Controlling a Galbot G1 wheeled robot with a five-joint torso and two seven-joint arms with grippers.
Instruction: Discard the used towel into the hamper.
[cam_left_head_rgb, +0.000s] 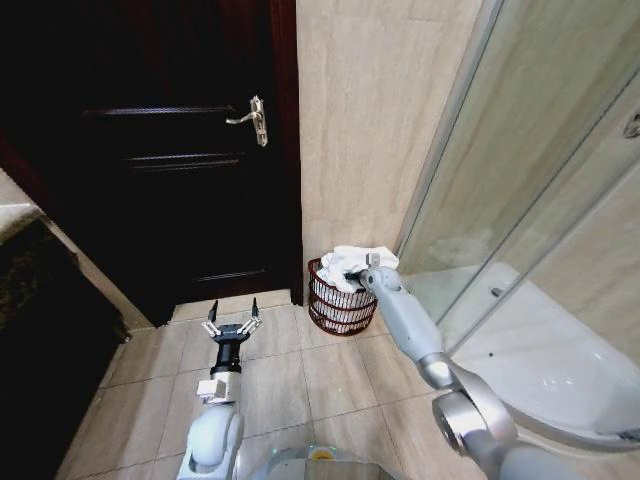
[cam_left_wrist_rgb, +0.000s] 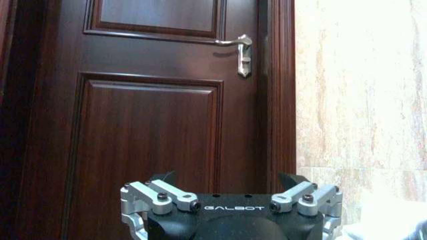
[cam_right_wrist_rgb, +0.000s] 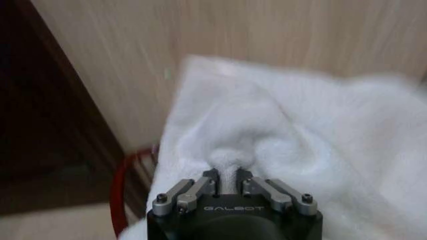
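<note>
Head view, room: a dark wooden door (cam_left_head_rgb: 170, 150) fills the wall ahead of the left gripper; a beige tiled wall (cam_left_head_rgb: 370, 120) rises behind the right gripper; a glass shower enclosure (cam_left_head_rgb: 540, 200) with a white tray stands off to the right gripper's outer side; a tiled floor (cam_left_head_rgb: 290, 380) lies under both arms.
Door handle: a metal lever handle (cam_left_head_rgb: 255, 118) sits high above the left gripper, on the door's edge nearest the tiled wall; the left wrist view (cam_left_wrist_rgb: 241, 50) shows it level and pointing toward the door's middle.
Hamper: the round dark red-brown wire hamper (cam_left_head_rgb: 335, 305) stands upright on the floor directly beneath the right gripper, against the tiled wall beside the door frame; its long axis is vertical and its open mouth faces up; the right wrist view gives just a curve of its red rim (cam_right_wrist_rgb: 123, 185) to one side of the gripper.
Towel: the white towel (cam_left_head_rgb: 355, 262) is bunched in a heap over the hamper's mouth, spilling past the rim, with no clear long axis; the right wrist view (cam_right_wrist_rgb: 293, 135) shows its folds converging on a pinched ridge.
Right gripper: the right gripper (cam_left_head_rgb: 358, 274) reaches out over the hamper; in the right wrist view (cam_right_wrist_rgb: 227, 175) its fingers are drawn together, clamped on a fold of towel.
Left gripper: the left gripper (cam_left_head_rgb: 232, 318) hangs low over the floor facing the door, well apart from the hamper, fingers spread and empty; its spread shows also in the left wrist view (cam_left_wrist_rgb: 230, 187).
</note>
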